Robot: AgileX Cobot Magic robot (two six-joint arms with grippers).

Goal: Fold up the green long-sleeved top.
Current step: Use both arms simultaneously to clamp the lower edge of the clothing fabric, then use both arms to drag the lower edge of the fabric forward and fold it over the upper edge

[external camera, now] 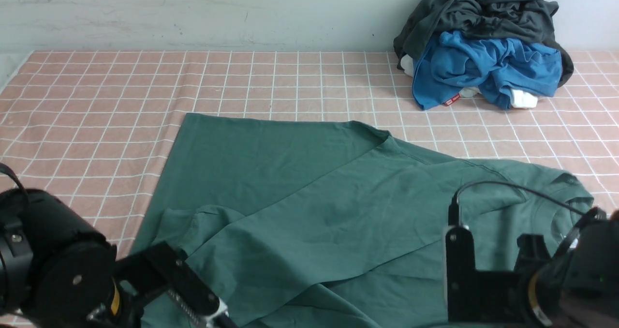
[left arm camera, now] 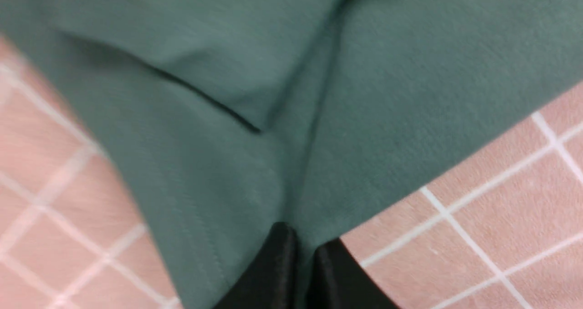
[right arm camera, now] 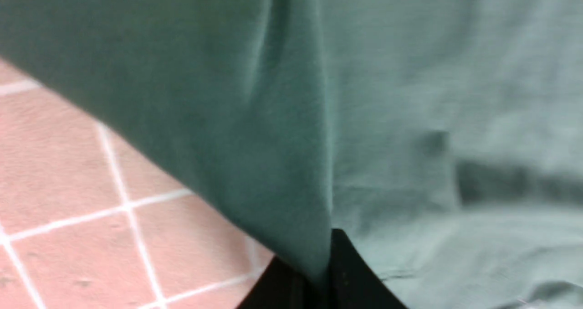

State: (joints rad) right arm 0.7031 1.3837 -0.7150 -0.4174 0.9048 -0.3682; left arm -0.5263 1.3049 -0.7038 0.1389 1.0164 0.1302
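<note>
Green top (external camera: 309, 207) lies spread, partly folded, on pink checked cloth (external camera: 96, 100). Left gripper (left arm camera: 306, 252) pinches its near edge, and right gripper (right arm camera: 319, 272) pinches a fold of it. Clothes pile (external camera: 483, 42) sits far back right, apart.

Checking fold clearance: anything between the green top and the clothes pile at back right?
Front view: only bare pink checked cloth lies between the green top and the clothes pile.

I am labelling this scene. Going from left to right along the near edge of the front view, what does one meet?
In order: left arm → left pincer → green top → right arm. The clothes pile, far back, shares the right arm's span, so I leave it out.
</note>
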